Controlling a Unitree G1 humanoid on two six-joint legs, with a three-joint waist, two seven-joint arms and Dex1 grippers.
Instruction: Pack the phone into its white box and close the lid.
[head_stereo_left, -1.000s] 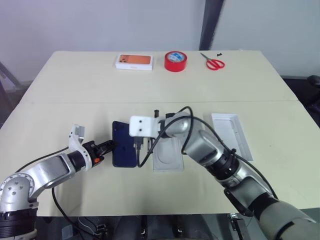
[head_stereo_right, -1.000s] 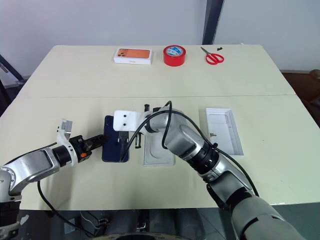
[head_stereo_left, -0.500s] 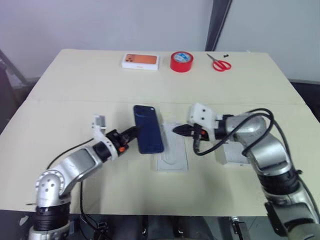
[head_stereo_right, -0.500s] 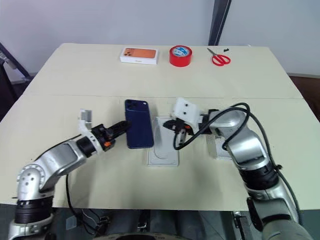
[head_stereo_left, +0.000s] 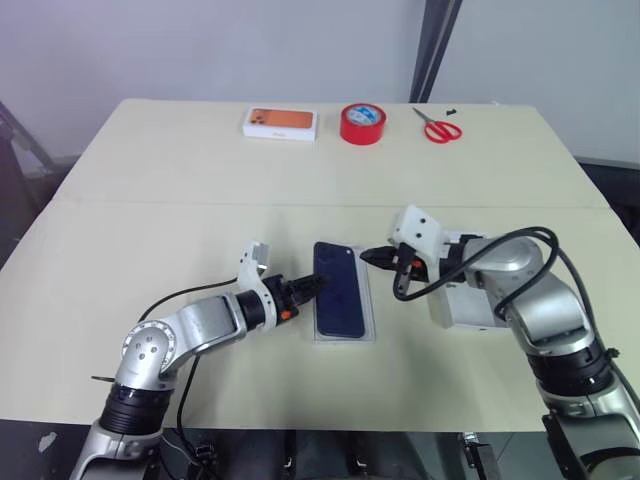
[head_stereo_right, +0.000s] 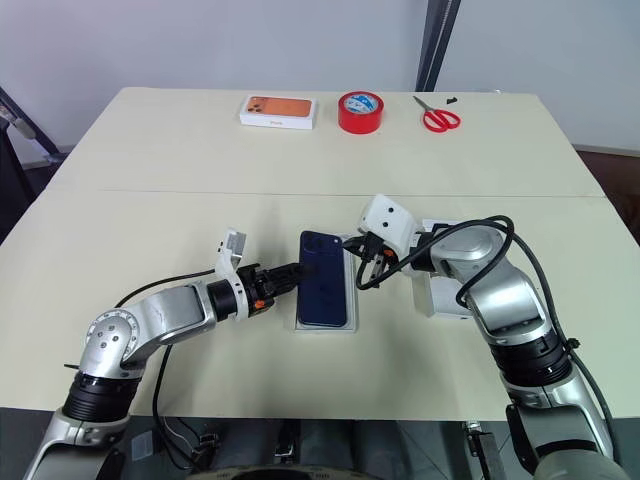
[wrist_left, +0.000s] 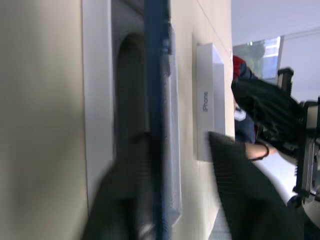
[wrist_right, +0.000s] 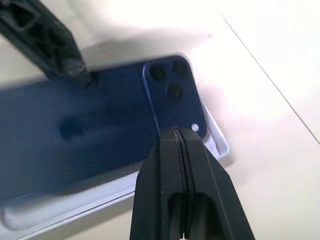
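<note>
Plainly, the left pincer (head_stereo_left: 305, 286) reached in from the left with its fingers spread to either side of the phone's (head_stereo_left: 338, 300) long left edge. One finger stood clear of the glass, and whether the other touched it was too blurred to tell.

The phone sat near the middle of the surface (head_stereo_left: 150, 180), over a tray (head_stereo_left: 345, 338) with an oval recess. Its camera cluster pointed to the far side. Whether it lay flat in that tray or hung just above it could not be made out.

I judged it stiff, thin and light for its size, with a glossy back that would slip under a loose pinch and mark or crack if dropped. The long edges looked like the place to take hold, near mid-length and away from the camera corner.

The right pincer (head_stereo_left: 370, 257) was closed on nothing, its tip just beside the phone's far right corner.

Further right, the lid (head_stereo_left: 460, 310) lay largely hidden under the right arm, so its inner face could not be read. No brown-floored box could be picked out.
</note>
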